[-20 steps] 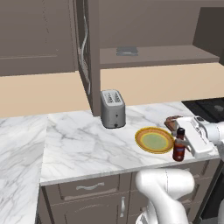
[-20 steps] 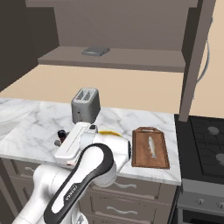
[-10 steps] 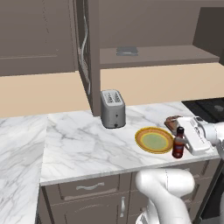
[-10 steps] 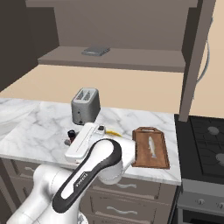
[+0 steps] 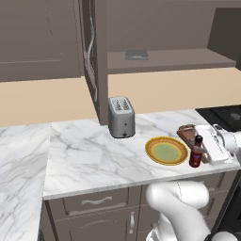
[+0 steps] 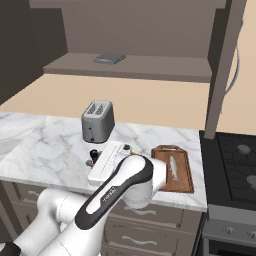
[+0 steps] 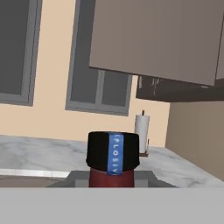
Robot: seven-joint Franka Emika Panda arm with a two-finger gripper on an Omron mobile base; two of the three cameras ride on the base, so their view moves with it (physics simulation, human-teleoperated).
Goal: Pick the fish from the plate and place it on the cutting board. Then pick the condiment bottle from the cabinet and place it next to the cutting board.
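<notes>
My gripper (image 5: pixel 203 151) is closed on the condiment bottle (image 5: pixel 196 152), pinching it near the neck; in the hand view the bottle's dark cap (image 7: pixel 113 151) with a blue strip of lettering sits right between my fingers, with the red body just below it. The bottle stands upright at the front of the marble counter (image 5: pixel 89 155), just beside the plate (image 5: pixel 166 150) on its right side as seen from the left base view, and close to the near end of the cutting board (image 5: pixel 187 133). I cannot tell whether its base is touching the counter or hanging just above it. From the right base view, the bottle (image 6: pixel 93 157) peeks out to the left of my hand, dark and small, with the toaster (image 6: pixel 98 120) behind it. The fish (image 6: pixel 173 166) lies lengthwise on the cutting board (image 6: pixel 184 176), silvery and slim, roughly along the board's middle; the board's handle loop points toward the back wall. The plate shows a yellow-orange rim and a pale green centre, with nothing on it. Above the counter, the cabinet (image 5: pixel 94 56) door stands open, edge-on toward me, and the long shelf (image 5: pixel 169 60) beside it carries a small flat grey object (image 5: pixel 137 54). Stove burners (image 6: pixel 240 165) sit to the right of the board. In the hand view, a paper towel roll (image 7: pixel 141 131) stands on a far counter.
</notes>
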